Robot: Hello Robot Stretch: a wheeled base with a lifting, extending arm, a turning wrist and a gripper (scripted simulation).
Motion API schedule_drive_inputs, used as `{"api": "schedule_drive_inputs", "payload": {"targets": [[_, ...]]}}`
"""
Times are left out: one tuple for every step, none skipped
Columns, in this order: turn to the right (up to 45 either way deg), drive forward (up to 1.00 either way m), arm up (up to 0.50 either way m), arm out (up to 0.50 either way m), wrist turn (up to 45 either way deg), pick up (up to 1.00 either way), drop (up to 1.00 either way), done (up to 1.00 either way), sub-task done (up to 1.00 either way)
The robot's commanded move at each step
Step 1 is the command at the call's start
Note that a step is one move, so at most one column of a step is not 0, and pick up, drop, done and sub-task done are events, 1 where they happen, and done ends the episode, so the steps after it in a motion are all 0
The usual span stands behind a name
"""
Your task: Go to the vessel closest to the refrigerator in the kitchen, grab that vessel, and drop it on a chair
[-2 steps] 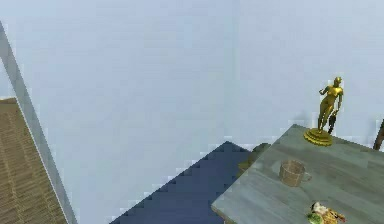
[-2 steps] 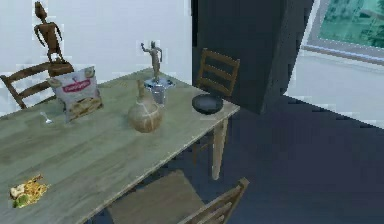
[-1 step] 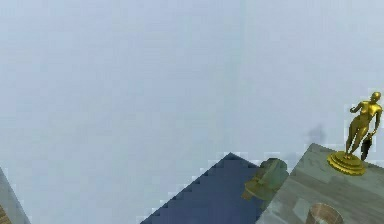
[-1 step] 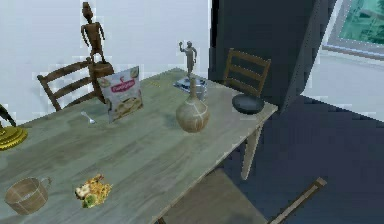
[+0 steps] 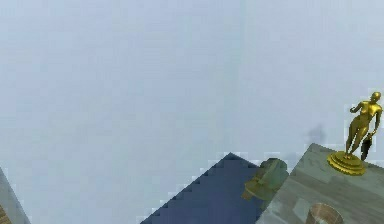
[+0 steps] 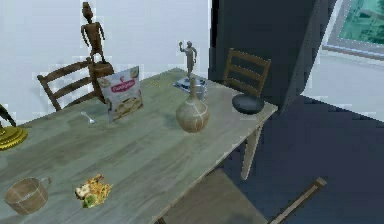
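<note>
Matt wood table (image 6: pixel 150 150), glossy gold statue (image 5: pixel 362 135)

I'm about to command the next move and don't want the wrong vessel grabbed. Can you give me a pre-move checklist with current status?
1. Vessels found on the table: ok; brown vase, dark bowl and mug.
2. Refrigerator identified: cannot tell; a tall dark block stands behind the far chair.
3. Closest vessel settled: cannot tell; the bowl lies nearest that block.
4. Vase upright: ok.
5. Chair for the drop: ok; a second chair stands by the wooden statue.
6. Way ahead free: not ok; wall ahead, table corner with gold statue at the forward view's right.
</note>
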Motion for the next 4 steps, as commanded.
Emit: {"api": "schedule_drive_inputs", "payload": {"targets": [[0.0,0.00,0.38,0.00,0.0,0.00,0.00,0.00,0.00],[0.0,0.00,0.00,0.48,0.0,0.00,0.00,0.00,0.00],[0.0,0.00,0.00,0.00,45.0,0.00,0.00,0.00,0.00],[0.0,0.00,0.00,0.00,45.0,0.00,0.00,0.00,0.00]]}}
